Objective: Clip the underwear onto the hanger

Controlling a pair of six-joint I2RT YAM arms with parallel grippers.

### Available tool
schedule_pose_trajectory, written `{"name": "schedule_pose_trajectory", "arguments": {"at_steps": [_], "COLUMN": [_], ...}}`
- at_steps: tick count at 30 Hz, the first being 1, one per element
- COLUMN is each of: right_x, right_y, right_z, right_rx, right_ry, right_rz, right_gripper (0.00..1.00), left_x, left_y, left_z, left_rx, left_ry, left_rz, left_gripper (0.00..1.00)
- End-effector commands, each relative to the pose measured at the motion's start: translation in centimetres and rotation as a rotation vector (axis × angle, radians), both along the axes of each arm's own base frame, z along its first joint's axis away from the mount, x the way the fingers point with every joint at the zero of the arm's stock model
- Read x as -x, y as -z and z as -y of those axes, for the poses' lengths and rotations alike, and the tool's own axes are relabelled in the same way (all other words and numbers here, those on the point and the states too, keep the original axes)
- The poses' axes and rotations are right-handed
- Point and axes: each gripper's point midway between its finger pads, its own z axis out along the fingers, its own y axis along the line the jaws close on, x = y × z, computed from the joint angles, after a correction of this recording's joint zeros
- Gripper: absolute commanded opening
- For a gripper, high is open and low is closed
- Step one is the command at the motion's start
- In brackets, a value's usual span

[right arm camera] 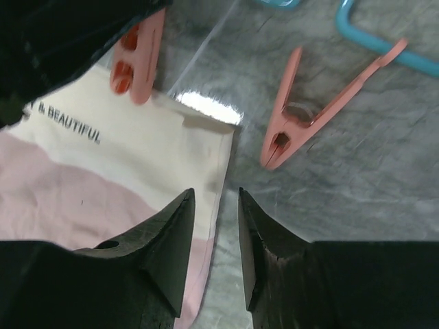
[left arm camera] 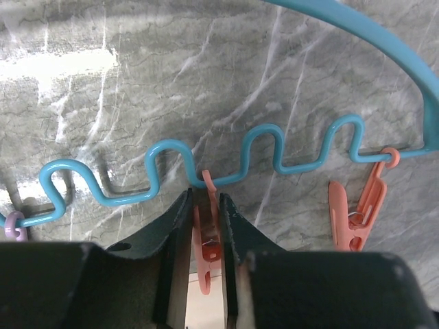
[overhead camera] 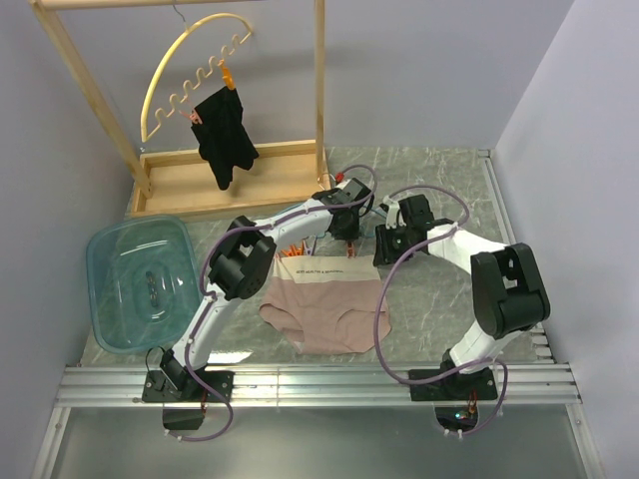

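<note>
Pinched tight on the upper part of an orange-pink clip (left arm camera: 206,236), with the jaws of the left gripper (left arm camera: 206,199) set narrow, right below the wavy lower edge of the light-blue hanger (left arm camera: 171,142). Parted only slightly and holding nothing at the right gripper (right arm camera: 216,199), poised over the right-hand end of the cream waistband (right arm camera: 137,157). Shows the underwear (overhead camera: 329,309) lying flat on the marble table (overhead camera: 449,175) between the two arms, waistband toward the hanger, top edge meeting the mouth of the squeezed clip. Cannot tell whether that mouth bites cloth yet. Shows a second clip (right arm camera: 302,116) lying on the stone just beside the waistband corner, hooked to the hanger.

Probably mid-step, with the first clip being opened. To do it well: squeeze firmly enough to gape the mouth fully. Nip the waistband corner with the right gripper and raise it only a little. Feed the thick band deep into the mouth, not just its rim. Keep the cloth level. Ease the left grip off slowly, then test with a gentle tug. Beware dragging the light hanger sideways.
</note>
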Motion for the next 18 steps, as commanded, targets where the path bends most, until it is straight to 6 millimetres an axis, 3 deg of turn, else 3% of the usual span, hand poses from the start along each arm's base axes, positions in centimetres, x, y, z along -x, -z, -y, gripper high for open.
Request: {"name": "schedule_pose_trajectory", "arguments": {"at_steps": [1, 12, 14, 16, 18], "right_x": [-2.9, -3.0, -2.8, -2.7, -2.3], "right_y": [-0.8, -0.2, -0.2, -0.4, -1.1], "right_z": [-0.5, -2.3, -2.8, -3.0, -3.4], "right_rx": [-0.016, -0.036, -0.064, -0.077, -0.102], "right_ry": [0.061, 0.024, 0.009, -0.002, -0.027], "right_rz": [0.079, 0.028, 0.015, 0.025, 0.036], "right_gripper": [0.39, 0.37, 0.31, 0.16, 0.08], "left_x": [0.1, 0.1, 0.1, 0.1, 0.0], "left_y": [-0.7, -0.4, -0.3, -0.4, -0.5], "left_z": [-0.2, -0.1, -0.2, -0.1, 0.0], "left_rx": [0.019, 0.027, 0.027, 0.030, 0.034], "left_ry": [-0.009, -0.024, -0.025, -0.025, -0.023], "left_rz": [-0.002, -0.009, -0.013, -0.011, -0.007], "left_gripper": [0.00, 0.00, 0.00, 0.00, 0.00]}}
